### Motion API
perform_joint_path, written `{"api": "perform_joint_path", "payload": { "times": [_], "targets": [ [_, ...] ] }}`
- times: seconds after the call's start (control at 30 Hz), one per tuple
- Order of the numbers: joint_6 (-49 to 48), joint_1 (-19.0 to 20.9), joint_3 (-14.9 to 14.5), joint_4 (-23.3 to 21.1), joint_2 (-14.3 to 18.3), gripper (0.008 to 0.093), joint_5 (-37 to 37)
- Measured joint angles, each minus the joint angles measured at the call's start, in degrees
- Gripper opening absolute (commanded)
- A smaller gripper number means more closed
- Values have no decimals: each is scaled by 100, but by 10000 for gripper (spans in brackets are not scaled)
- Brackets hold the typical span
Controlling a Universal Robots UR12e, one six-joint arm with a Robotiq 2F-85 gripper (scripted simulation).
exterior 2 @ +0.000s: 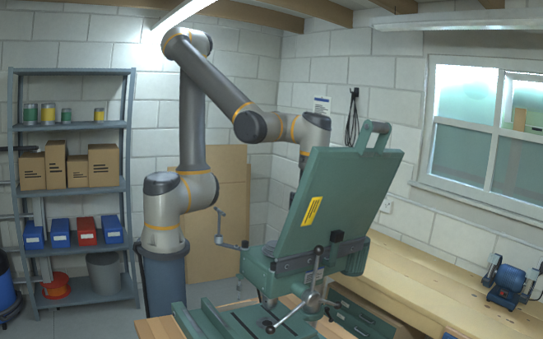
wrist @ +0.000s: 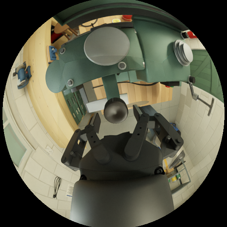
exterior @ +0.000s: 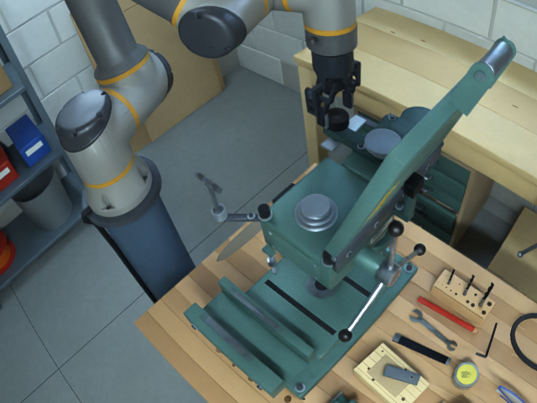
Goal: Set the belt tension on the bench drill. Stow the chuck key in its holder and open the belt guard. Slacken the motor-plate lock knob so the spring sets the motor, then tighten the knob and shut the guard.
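At the rear of the green bench drill, the black motor-plate lock knob (exterior: 337,119) (wrist: 115,110) sticks out from the motor plate behind the motor pulley (exterior: 381,142) (wrist: 106,46). My gripper (exterior: 332,113) (wrist: 117,118) is open around the knob and holds nothing. The belt guard (exterior: 403,161) (exterior 2: 338,200) stands tilted up on its hinge, so the stepped spindle pulley (exterior: 316,212) (wrist: 183,53) is uncovered. The chuck key (exterior: 211,191) (exterior 2: 219,224) (wrist: 203,100) sits in its holder on an arm at the drill head's left side. From the second side camera the raised guard hides the gripper and the knob.
A drill-bit block (exterior: 462,296), a spanner (exterior: 432,329), a red pencil, a hex key and a tape measure (exterior: 466,374) lie on the bench to the right of the drill base. The feed handles (exterior: 392,259) stick out on the head's right. A second bench runs behind the motor.
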Motion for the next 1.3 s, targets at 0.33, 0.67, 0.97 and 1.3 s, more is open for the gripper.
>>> {"api": "perform_joint_path", "payload": {
  "times": [0.33,0.67,0.97,1.3],
  "targets": [
    [0,0,-320,585,-275,780,0],
    [0,0,-557,974,-427,780,0],
    [0,0,-571,1007,-436,780,0],
    [0,0,-574,1009,-437,675,0]
  ]
}}
